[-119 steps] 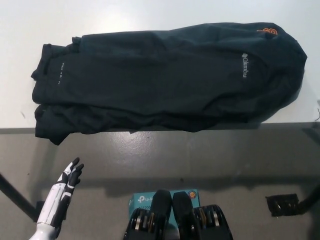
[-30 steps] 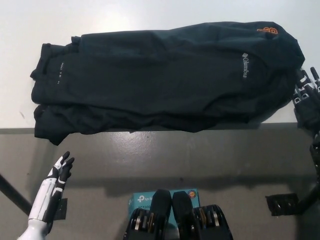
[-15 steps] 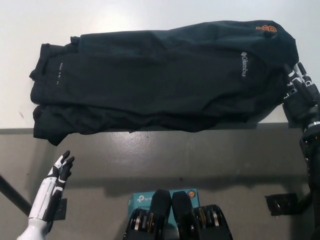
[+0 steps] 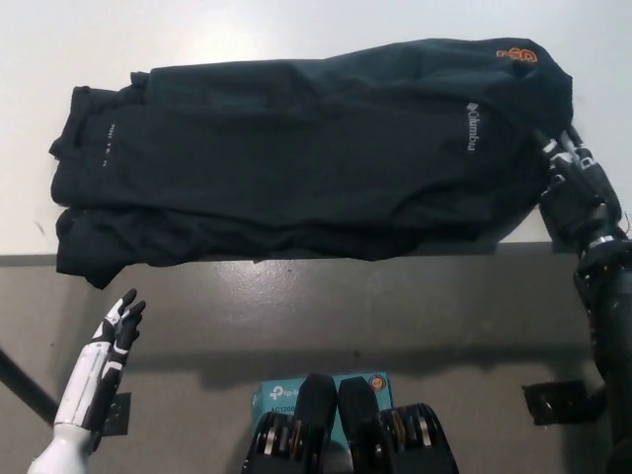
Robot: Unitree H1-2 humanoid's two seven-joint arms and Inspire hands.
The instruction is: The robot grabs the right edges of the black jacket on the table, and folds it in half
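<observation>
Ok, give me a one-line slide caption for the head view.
Black right hand reaches the black jacket at its right edge on the white table; white left hand rests low.

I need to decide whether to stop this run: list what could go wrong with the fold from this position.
1. The black right hand sits at the very right edge of the black jacket; it may catch only the top layer, so the fold drags unevenly.
2. The jacket's near edge overhangs the table front; pulling leftward could slide it off.
3. The white left hand rests low, off the table, and pins nothing.
</observation>
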